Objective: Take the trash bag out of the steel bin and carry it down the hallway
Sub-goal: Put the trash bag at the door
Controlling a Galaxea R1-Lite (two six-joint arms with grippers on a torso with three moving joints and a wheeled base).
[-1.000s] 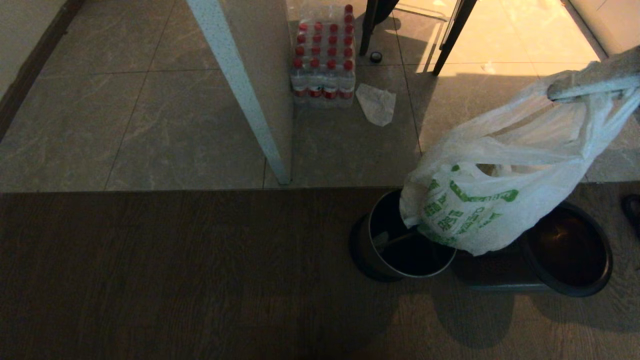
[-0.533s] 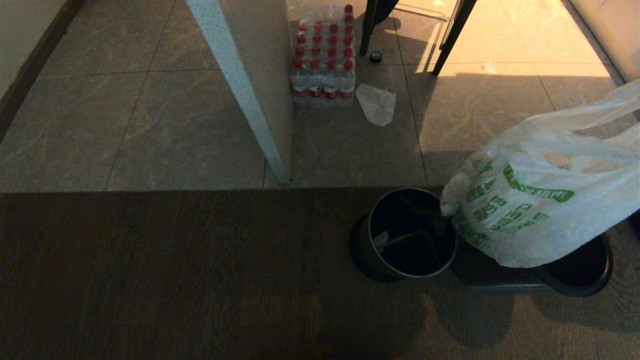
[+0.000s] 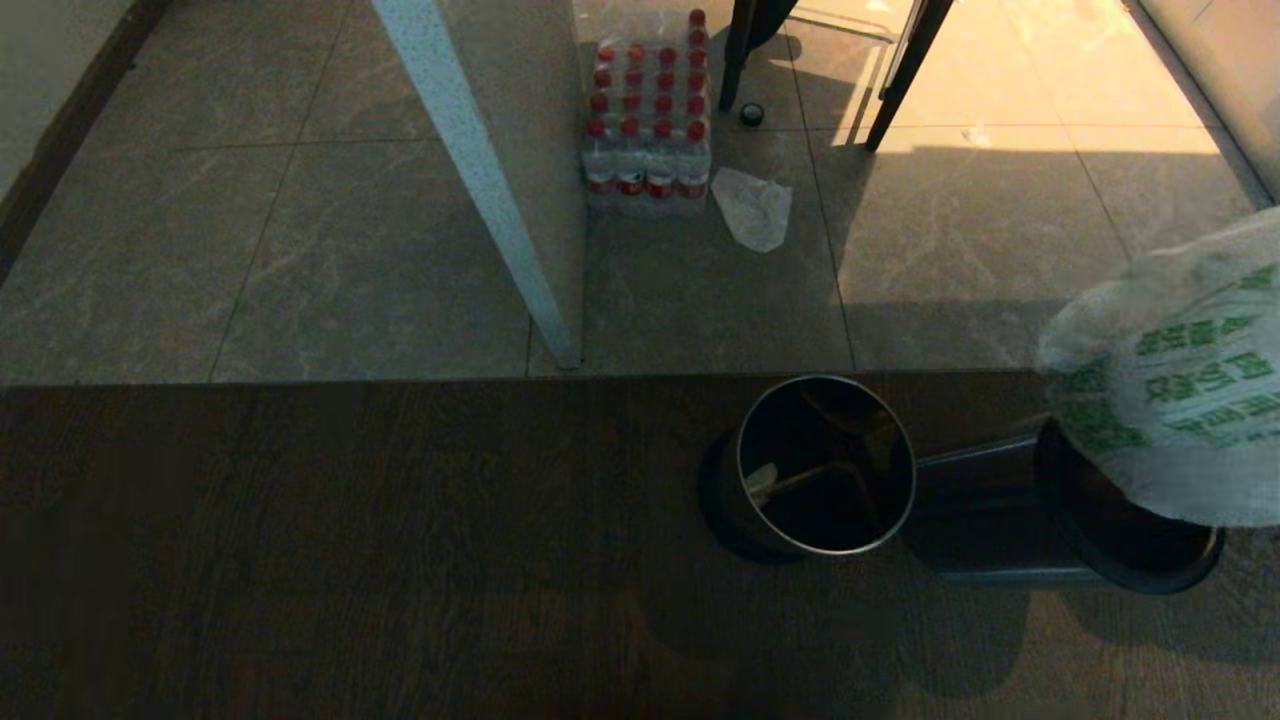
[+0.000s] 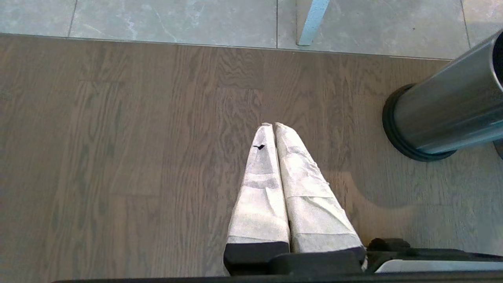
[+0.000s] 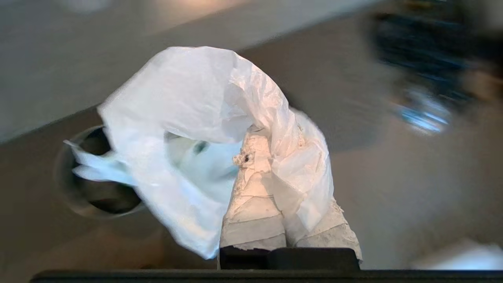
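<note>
The steel bin (image 3: 825,465) stands upright on the dark wood floor, its mouth uncovered and a pale scrap inside. The trash bag (image 3: 1180,400), white with green print, hangs in the air at the right edge of the head view, clear of the bin and over a wide black round thing (image 3: 1130,545). In the right wrist view my right gripper (image 5: 255,137) is shut on the bag's (image 5: 184,118) bunched plastic, with the bin (image 5: 90,196) below and to the side. My left gripper (image 4: 273,125) is shut and empty above the wood floor, beside the bin (image 4: 444,114). The hallway tiles (image 3: 300,220) lie beyond.
A white speckled panel (image 3: 480,170) stands on the tiles ahead. Next to it are a pack of red-capped water bottles (image 3: 648,115) and a flat whitish bag (image 3: 755,208). Two dark legs (image 3: 905,70) stand farther back. A wall with dark baseboard (image 3: 50,120) runs along the left.
The trash bag has swung from over the bin's mouth to the right edge of the head view, leaving the bin uncovered. The right gripper has left the head view. The left arm stayed still.
</note>
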